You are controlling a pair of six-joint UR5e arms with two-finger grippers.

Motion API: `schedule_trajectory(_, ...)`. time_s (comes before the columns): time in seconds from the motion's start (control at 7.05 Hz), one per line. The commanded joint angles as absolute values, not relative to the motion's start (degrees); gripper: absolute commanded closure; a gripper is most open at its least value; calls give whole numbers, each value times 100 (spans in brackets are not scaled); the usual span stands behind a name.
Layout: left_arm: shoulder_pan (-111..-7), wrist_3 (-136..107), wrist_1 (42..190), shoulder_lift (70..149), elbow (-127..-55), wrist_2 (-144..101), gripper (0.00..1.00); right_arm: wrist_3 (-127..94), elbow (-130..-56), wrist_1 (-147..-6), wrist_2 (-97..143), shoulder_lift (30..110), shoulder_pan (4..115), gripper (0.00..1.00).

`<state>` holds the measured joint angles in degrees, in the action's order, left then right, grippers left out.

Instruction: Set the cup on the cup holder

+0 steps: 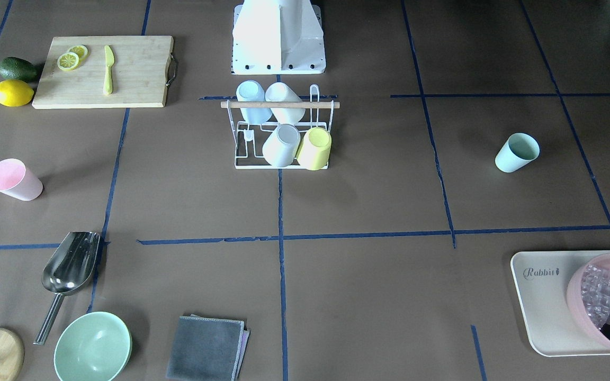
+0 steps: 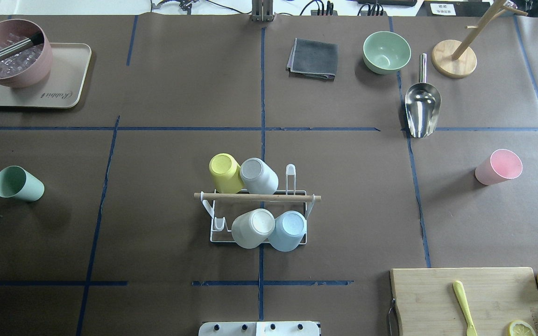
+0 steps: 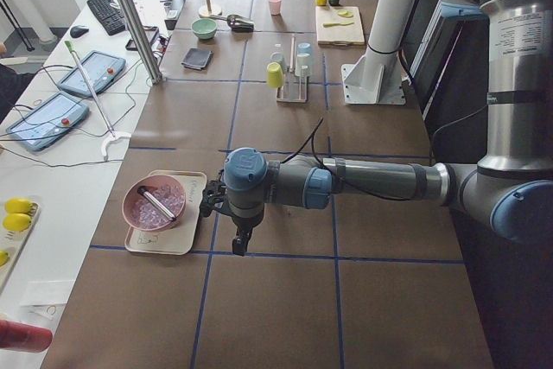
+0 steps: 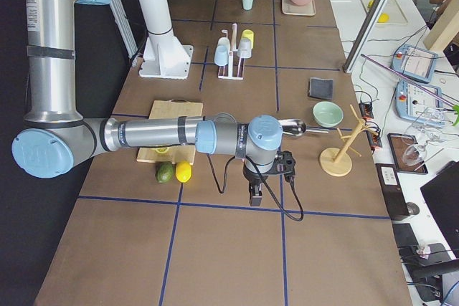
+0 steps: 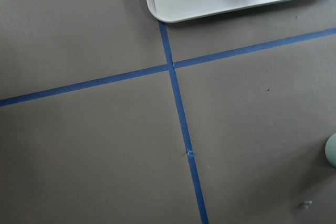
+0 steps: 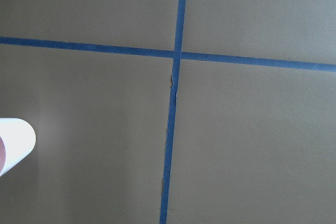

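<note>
The cup holder [image 1: 331, 105], a white wire rack with a wooden rod handle, stands mid-table near the robot base and carries several upturned cups; it also shows in the overhead view [image 2: 313, 198]. A mint green cup [image 1: 517, 152] [image 2: 18, 184] stands alone on the robot's left side. A pink cup [image 1: 15, 179] [image 2: 499, 166] stands alone on its right side. My left gripper [image 3: 241, 244] hangs over the table's left side, my right gripper [image 4: 254, 197] over the right side. Both show only in the side views, so I cannot tell whether they are open or shut.
A cutting board [image 2: 465, 298] with knife and lemon slices, a lemon and an avocado lie near right. A metal scoop [image 2: 421, 108], green bowl [image 2: 386, 52], grey cloth [image 2: 312, 58] and wooden stand [image 2: 454, 60] lie far right. A tray [image 2: 59, 93] with a pink ice bowl lies far left.
</note>
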<state>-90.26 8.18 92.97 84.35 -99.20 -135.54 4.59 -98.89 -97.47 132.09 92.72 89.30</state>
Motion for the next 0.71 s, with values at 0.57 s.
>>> schedule_trajectory(0.57,-9097,870,8921,8420,-9896,-13614,0,378,-9878,-9764,13227,9255,8921,0)
